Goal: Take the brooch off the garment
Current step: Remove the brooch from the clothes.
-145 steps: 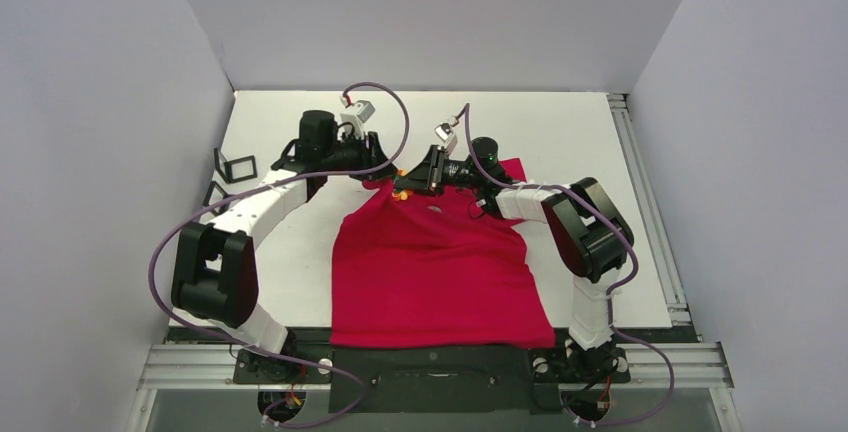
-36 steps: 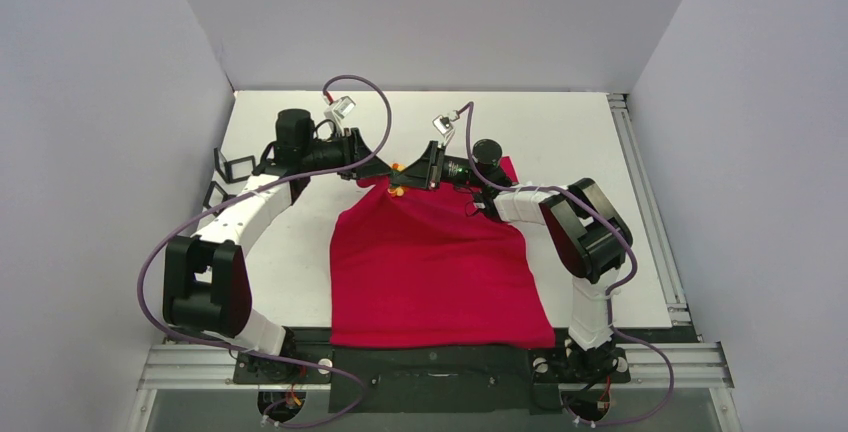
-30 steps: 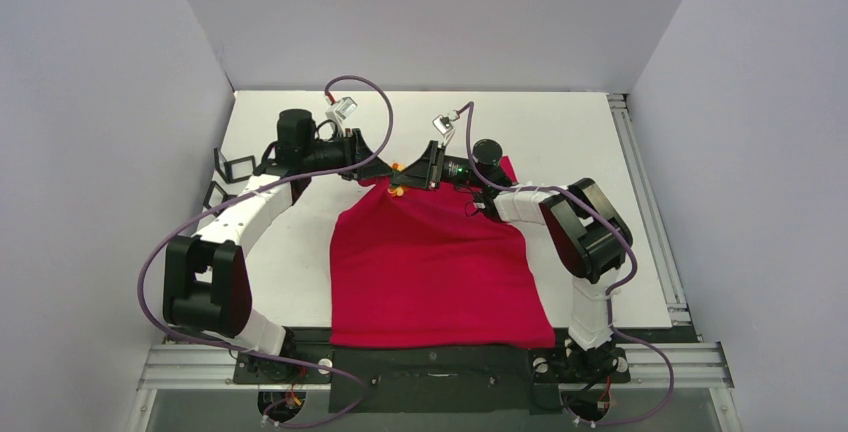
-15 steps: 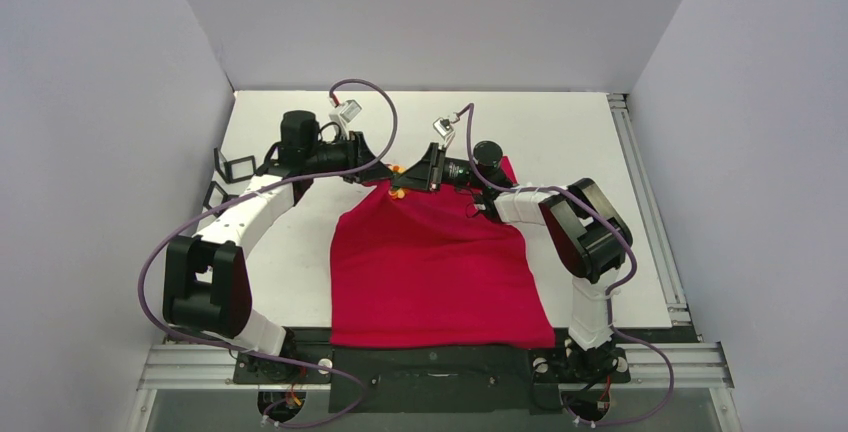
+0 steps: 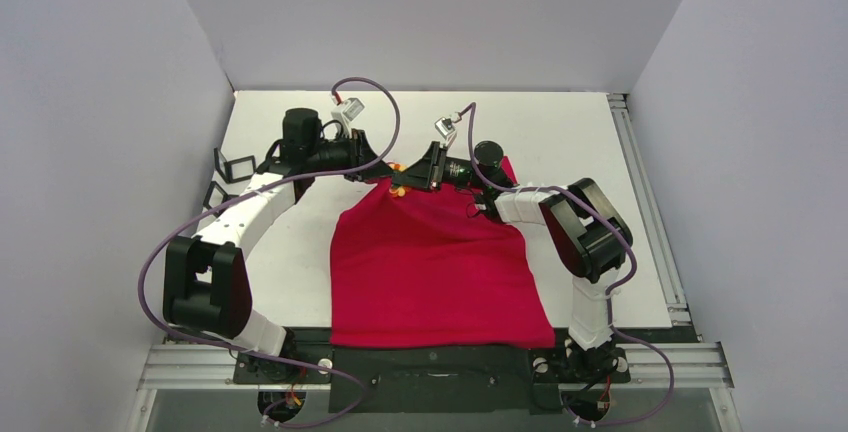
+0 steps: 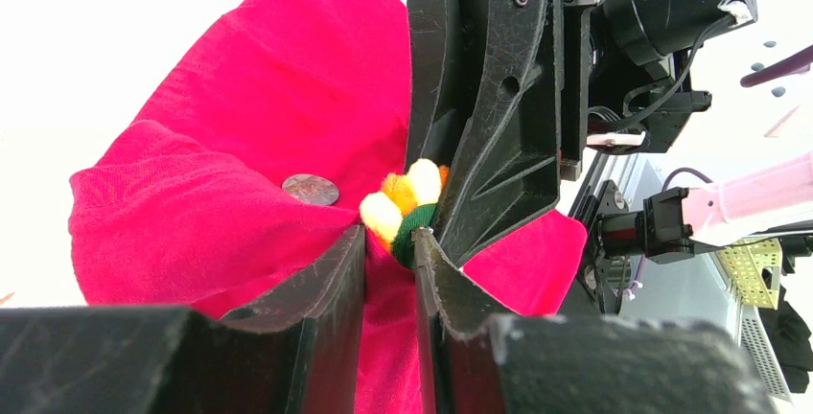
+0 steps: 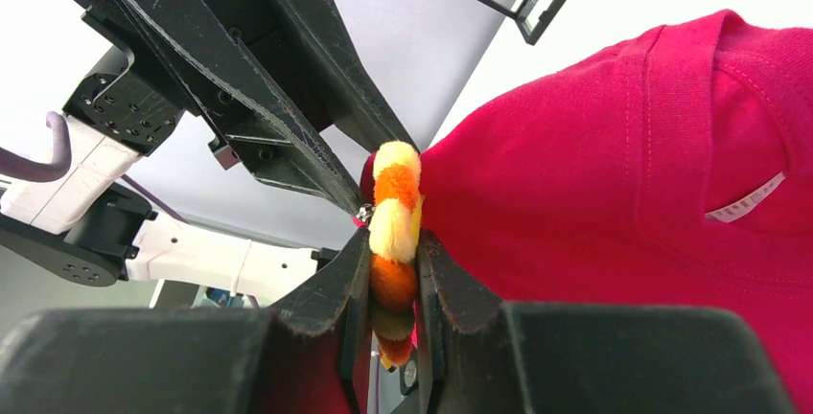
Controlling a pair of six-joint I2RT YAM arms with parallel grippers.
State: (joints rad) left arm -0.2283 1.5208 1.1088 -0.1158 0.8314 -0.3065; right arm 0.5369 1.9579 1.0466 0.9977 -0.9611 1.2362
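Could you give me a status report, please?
Right gripper shut on fuzzy brooch. Left gripper nearly closed astride red T-shirt fold beside it, grip unclear. Grippers crowded tip to tip.

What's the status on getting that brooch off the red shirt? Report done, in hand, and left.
Done: the right pincer is shut on the fuzzy orange-and-yellow brooch, at a lifted part of the garment. In hand: the left pincer straddles a fold of cloth right beside it; a firm grip isn't clear. Left: the brooch sits against the fabric, so pulling it free remains.
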